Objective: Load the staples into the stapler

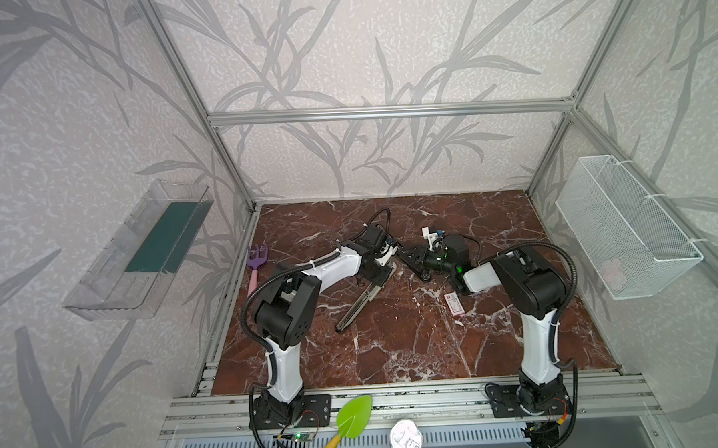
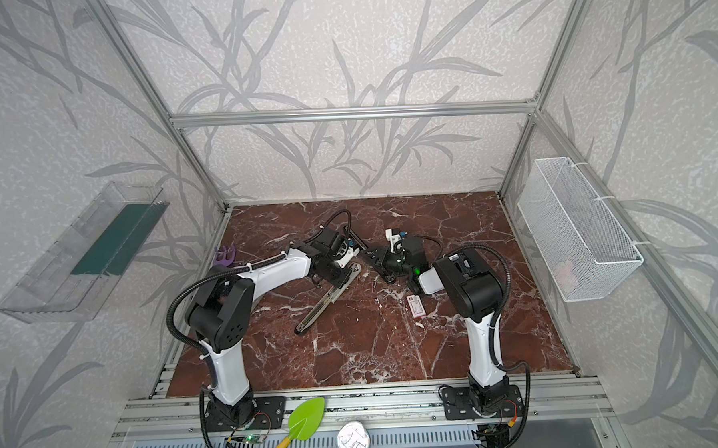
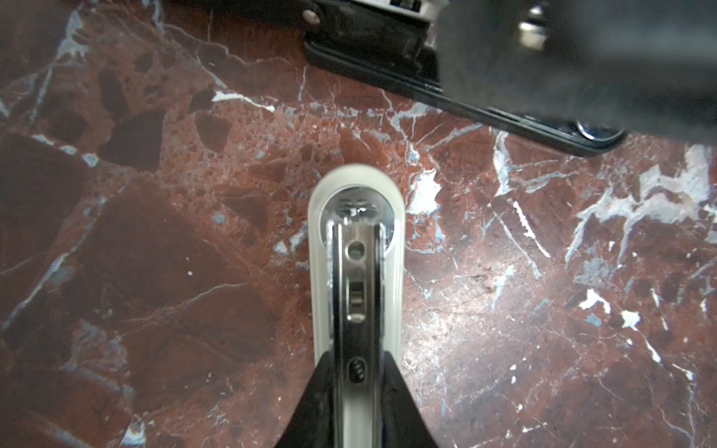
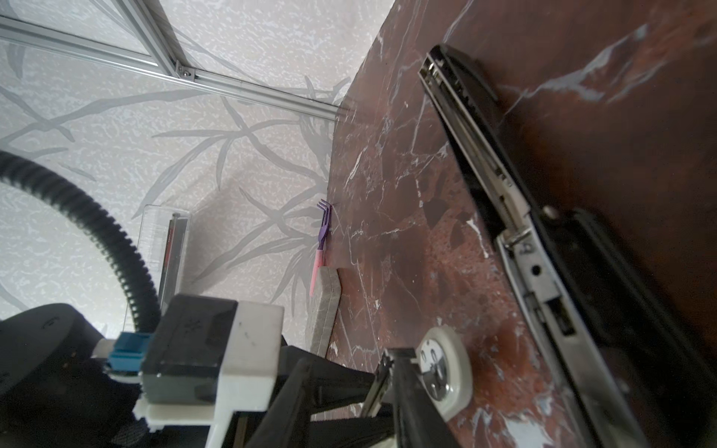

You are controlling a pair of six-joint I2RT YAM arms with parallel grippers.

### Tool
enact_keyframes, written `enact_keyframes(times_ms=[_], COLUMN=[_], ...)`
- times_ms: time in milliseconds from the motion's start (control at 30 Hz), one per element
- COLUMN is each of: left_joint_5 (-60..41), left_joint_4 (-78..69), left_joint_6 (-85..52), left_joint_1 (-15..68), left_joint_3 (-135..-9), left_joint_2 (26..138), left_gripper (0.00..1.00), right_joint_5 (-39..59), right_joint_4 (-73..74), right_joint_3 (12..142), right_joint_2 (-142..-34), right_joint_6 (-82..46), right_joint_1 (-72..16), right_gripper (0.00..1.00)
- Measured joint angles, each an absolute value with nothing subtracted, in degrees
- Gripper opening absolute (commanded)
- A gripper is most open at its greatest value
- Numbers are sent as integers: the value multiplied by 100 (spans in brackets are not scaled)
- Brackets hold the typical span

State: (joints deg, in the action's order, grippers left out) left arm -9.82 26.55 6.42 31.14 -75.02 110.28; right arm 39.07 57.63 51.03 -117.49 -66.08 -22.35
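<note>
Mid surface (image 1: 396,348), L pincer (image 3: 357,360) pinching beige stapler (image 3: 356,248), R pincer (image 1: 427,260) at black stapler (image 4: 539,271), grip unclear, staples box (image 1: 454,303) nearby.

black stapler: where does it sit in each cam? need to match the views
Top view: black stapler mid-table, between the two wrists.
Top view: same spot, near picture centre.
Left wrist: dark bar lying beyond the beige stapler and its rounded end.
Right wrist: close up, silver rail showing.
Shared landmark: the beige stapler, beside it in all four.
</note>
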Motion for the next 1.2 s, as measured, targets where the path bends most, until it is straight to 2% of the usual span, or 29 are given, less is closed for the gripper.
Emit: enact_keyframes(times_ms=[67,133,333,533,700,867,1033,1200], left_joint_5=[-884,-794,-458,-257,-613,-926,-797,-263], left_joint_4=[2663,2679,2668,2665,2687,2893,3011,3183], left_joint_6=[663,639,373,-290,-1234,-2064,-2536,-2823], left_joint_1=[3162,3188,3299,3367,3618,4303,4338,4283], left_joint_3=[-7502,-7502,-7255,-6154,-5290,-4851,-4729,-4840], left_joint_2=[11028,11026,10676,8947,7924,8138,8388,8691], left_gripper=[42,47,51,52,52,51,51,51], right_joint_5=[3907,3907,3907,3721,3579,3400,3181,3028], right_joint_4=[5478,5166,3612,1566,130,-908,-1754,-2233], right_joint_3=[5105,5155,5638,6711,7994,9172,9756,9900], right_joint_2=[-11609,-11522,-11340,-11251,-11467,-12154,-12737,-12975], right_joint_6=[-6414,-6193,-5245,-3881,-2987,-2394,-2056,-1855], right_joint_1=[-2156,-2110,-2088,-2320,-2648,-2908,-3061,-3096], right_gripper=[37,37,38,37,35,36,35,35])
